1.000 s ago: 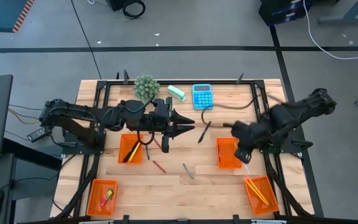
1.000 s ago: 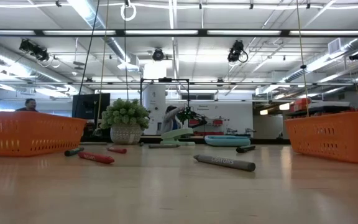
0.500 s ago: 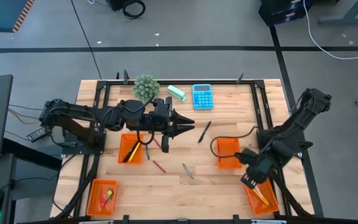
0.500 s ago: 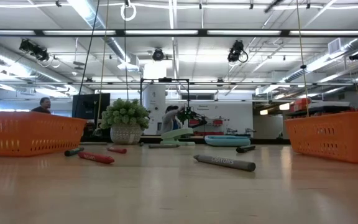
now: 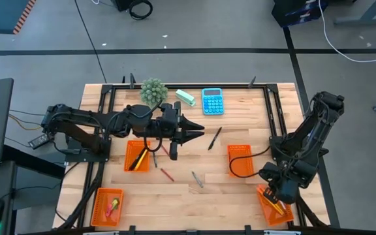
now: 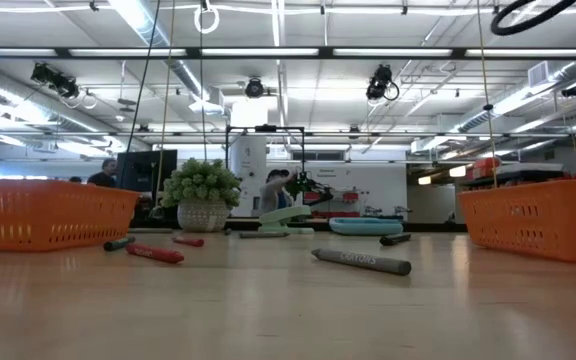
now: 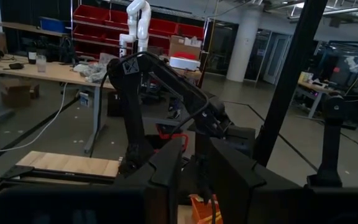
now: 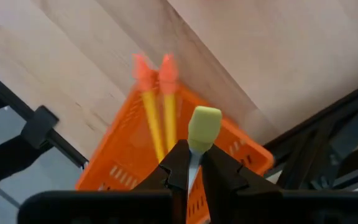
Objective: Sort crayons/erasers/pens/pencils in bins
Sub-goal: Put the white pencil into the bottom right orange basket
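Observation:
My right gripper (image 5: pixel 274 196) points down over the near right bin (image 5: pixel 289 209) and is shut on a pencil with a yellow-green end (image 8: pixel 204 127). In the right wrist view this gripper (image 8: pixel 194 155) is above the bin's wall (image 8: pixel 123 168). Two yellow pencils (image 8: pixel 157 118) lean in the bin, their pink ends sticking out over its rim. My left gripper (image 5: pixel 200 133) hangs level over the table's middle, its fingers (image 7: pixel 166 171) a little apart with nothing between them. A pen (image 5: pixel 214 138) and some crayons (image 5: pixel 167 175) lie flat on the table. My right gripper pinches the pencil between its two fingers just behind the yellow-green end, on a pale grey stretch (image 8: pixel 194 163). The fingers come from above, pointing down. The yellow-green end sticks out past the fingertips over the bin. The fingers hide the rest of the pencil.
Three more orange bins stand at mid left (image 5: pixel 137 156), near left (image 5: pixel 96 207) and mid right (image 5: pixel 240 161). A plant (image 5: pixel 153 91), a mint-green block (image 5: pixel 185 97) and a blue calculator (image 5: pixel 213 101) stand along the far edge. A grey crayon (image 5: pixel 198 179) lies near the middle.
My right gripper has swung from beside the mid right bin toward the table's near edge and down. It has rolled about its own axis and now stands over the near right bin, still shut on the pencil.

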Motion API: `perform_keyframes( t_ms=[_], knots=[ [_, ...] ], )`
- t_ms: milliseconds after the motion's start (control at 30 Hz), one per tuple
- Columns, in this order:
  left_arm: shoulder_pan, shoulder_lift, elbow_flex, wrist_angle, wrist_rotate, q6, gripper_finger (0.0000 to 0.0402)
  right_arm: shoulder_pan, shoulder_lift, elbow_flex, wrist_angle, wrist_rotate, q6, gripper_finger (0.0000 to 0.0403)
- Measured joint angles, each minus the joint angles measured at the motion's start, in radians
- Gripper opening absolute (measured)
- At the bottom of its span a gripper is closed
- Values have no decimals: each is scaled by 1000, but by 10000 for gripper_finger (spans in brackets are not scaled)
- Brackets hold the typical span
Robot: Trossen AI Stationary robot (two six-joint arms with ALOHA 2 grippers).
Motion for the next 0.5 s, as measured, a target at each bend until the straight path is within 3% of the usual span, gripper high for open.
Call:
perform_keyframes(
  t_ms=[500],
  knots=[
    [0, 0, 0, 0, 0, 1, 91, 12, 0, -2, 6, 90, 10, 38]
  ],
)
